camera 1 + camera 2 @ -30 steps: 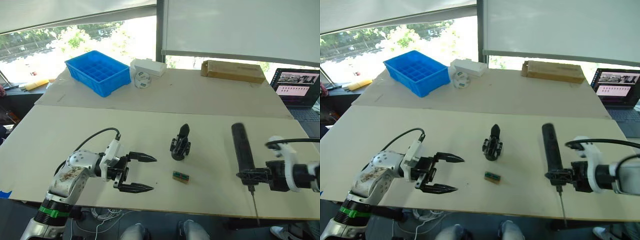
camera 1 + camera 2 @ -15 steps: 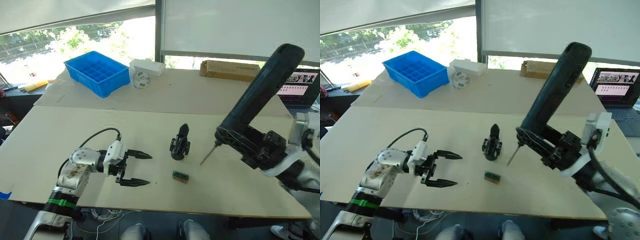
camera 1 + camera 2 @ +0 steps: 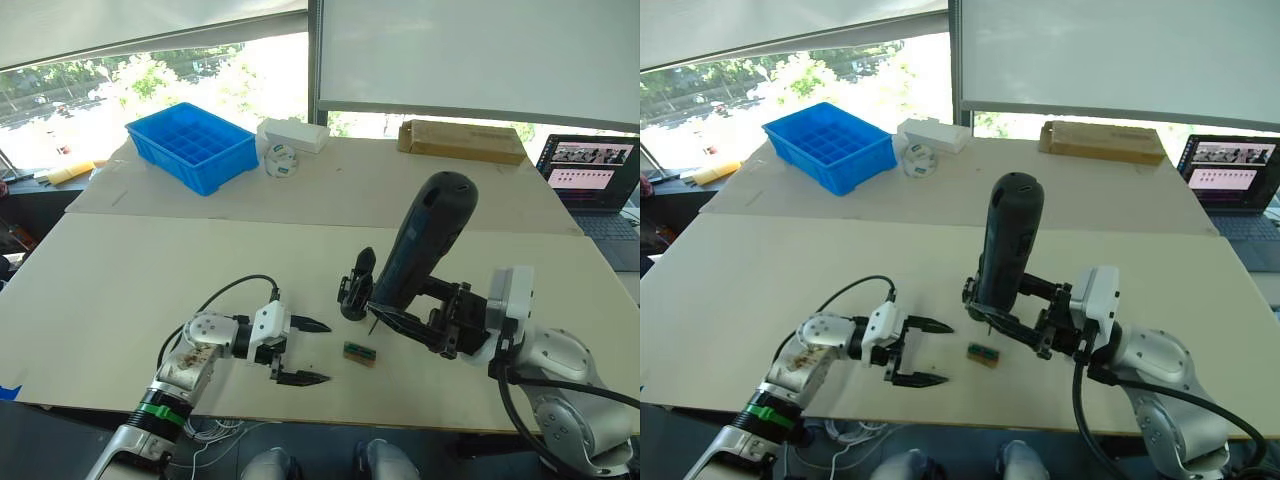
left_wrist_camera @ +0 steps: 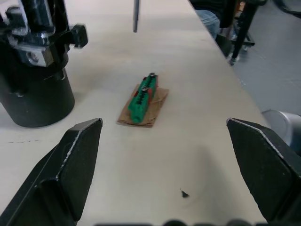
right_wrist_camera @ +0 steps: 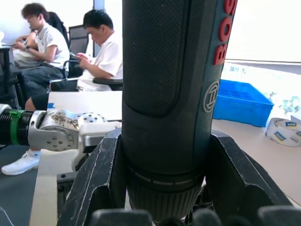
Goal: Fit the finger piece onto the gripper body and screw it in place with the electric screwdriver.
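Note:
The gripper body (image 3: 356,290) stands mid-table with one pointed black finger sticking up; its round base (image 4: 35,89) is close in the left wrist view. My right gripper (image 3: 425,322) is shut on the electric screwdriver (image 3: 428,240), which leans upright with its thin bit (image 4: 136,14) pointing down just right of the gripper body. My left gripper (image 3: 322,352) hovers open low over the table, left of a small green-and-tan block (image 4: 143,99), nothing between its fingers. The finger piece is the pointed black finger on the gripper body.
At the back stand a blue compartment bin (image 3: 195,145), a white box (image 3: 293,133), a tape roll (image 3: 281,160) and a cardboard box (image 3: 462,140). A laptop (image 3: 590,170) sits at the far right. Seated people (image 5: 103,52) appear beyond the table.
My right arm has swung the screwdriver left, from lying flat at the right to upright beside the gripper body. My left gripper has slid right toward the green block, still open.

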`<action>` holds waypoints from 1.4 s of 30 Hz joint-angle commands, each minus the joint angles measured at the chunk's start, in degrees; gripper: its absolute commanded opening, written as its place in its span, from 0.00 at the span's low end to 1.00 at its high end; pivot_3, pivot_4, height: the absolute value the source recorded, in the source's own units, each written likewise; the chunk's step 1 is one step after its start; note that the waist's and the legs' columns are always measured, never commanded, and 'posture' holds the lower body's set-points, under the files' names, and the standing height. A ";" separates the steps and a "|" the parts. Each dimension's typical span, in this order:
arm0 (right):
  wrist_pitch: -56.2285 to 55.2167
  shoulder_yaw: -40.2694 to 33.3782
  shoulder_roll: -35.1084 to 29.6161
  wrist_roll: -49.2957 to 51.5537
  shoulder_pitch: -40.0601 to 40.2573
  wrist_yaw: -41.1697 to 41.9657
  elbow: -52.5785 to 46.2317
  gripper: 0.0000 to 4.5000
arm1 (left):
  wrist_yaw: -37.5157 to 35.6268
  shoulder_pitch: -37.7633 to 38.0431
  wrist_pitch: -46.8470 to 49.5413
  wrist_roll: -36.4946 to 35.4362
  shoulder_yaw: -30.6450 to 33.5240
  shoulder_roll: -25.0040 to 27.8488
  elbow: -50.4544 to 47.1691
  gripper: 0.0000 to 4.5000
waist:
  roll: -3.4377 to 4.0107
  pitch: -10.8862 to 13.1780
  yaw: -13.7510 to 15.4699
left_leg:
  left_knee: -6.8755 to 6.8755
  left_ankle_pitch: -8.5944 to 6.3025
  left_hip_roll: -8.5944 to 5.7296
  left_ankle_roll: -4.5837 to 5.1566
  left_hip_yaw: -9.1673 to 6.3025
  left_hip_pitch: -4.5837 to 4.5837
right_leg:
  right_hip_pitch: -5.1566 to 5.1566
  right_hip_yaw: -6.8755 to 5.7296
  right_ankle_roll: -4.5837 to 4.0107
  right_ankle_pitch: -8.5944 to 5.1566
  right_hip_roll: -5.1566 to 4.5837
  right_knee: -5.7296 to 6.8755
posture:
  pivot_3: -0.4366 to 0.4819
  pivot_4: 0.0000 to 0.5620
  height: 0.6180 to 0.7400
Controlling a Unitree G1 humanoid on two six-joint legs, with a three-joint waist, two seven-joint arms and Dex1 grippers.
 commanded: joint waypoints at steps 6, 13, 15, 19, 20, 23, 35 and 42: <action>-2.96 -0.65 -1.04 0.82 0.72 1.36 -1.43 0.43 | 1.99 -0.93 -2.62 2.77 -3.08 -3.08 1.36 1.00 | 0.00 0.00 0.16 | 0.01 -0.01 -0.01 0.02 -0.02 -0.01 | 0.00 -0.01 -0.01 0.01 -0.06 0.00 | 0.48 0.27 1.00; -3.72 -0.69 -2.64 -0.26 2.31 2.86 -0.75 0.43 | 3.78 -2.80 -2.18 5.17 -4.94 -5.26 4.40 1.00 | 0.00 0.00 0.32 | 0.04 -0.04 -0.02 0.09 -0.06 0.02 | 0.07 -0.04 -0.02 0.02 -0.14 0.00 | 0.48 0.27 1.00; -3.85 -0.54 -3.01 -0.52 2.55 3.23 -0.37 0.43 | 3.57 -3.10 -2.21 5.24 -5.21 -5.45 4.83 1.00 | 0.00 0.00 0.30 | 0.04 -0.04 -0.02 0.09 -0.06 0.03 | 0.07 -0.03 -0.02 0.02 -0.14 0.00 | 0.48 0.27 1.00; -4.83 0.09 -3.49 -1.99 2.58 4.01 0.22 0.43 | 2.99 -3.67 -2.14 5.31 -5.69 -5.78 5.80 1.00 | 0.00 0.00 0.37 | 0.06 -0.04 -0.02 0.11 -0.07 0.03 | 0.07 -0.03 -0.02 0.02 -0.16 0.02 | 0.48 0.27 1.00; -4.88 0.14 -3.49 -2.18 2.66 3.89 0.22 0.43 | 2.86 -3.79 -2.34 5.37 -5.79 -5.88 6.34 1.00 | 0.00 0.00 0.37 | 0.06 -0.04 -0.02 0.11 -0.07 0.03 | 0.08 -0.04 -0.02 0.02 -0.16 0.02 | 0.48 0.27 1.00; -5.16 0.09 -3.38 -2.86 2.95 3.54 0.51 0.43 | 2.13 -4.19 -3.59 6.05 -6.62 -6.11 8.15 1.00 | 0.00 0.00 0.46 | 0.06 -0.04 -0.02 0.12 -0.09 0.05 | 0.11 -0.04 -0.02 0.02 -0.17 0.02 | 0.48 0.27 1.00; -5.05 0.23 -2.74 -3.65 3.57 2.57 0.43 0.43 | 2.72 -4.44 -4.58 6.63 -7.13 -7.20 10.17 1.00 | 0.01 -0.01 0.59 | 0.06 -0.21 -0.01 0.38 -0.23 0.51 | 0.70 -0.11 0.04 -0.02 -0.44 -0.08 | 0.48 0.27 1.00; -5.23 0.39 -2.58 -4.17 3.64 2.45 0.75 0.43 | 2.79 -4.48 -4.47 6.68 -7.39 -7.75 10.19 1.00 | 0.01 -0.01 0.70 | 0.06 -0.26 -0.02 0.46 -0.31 0.57 | 0.84 -0.11 0.08 -0.02 -0.54 -0.15 | 0.48 0.27 1.00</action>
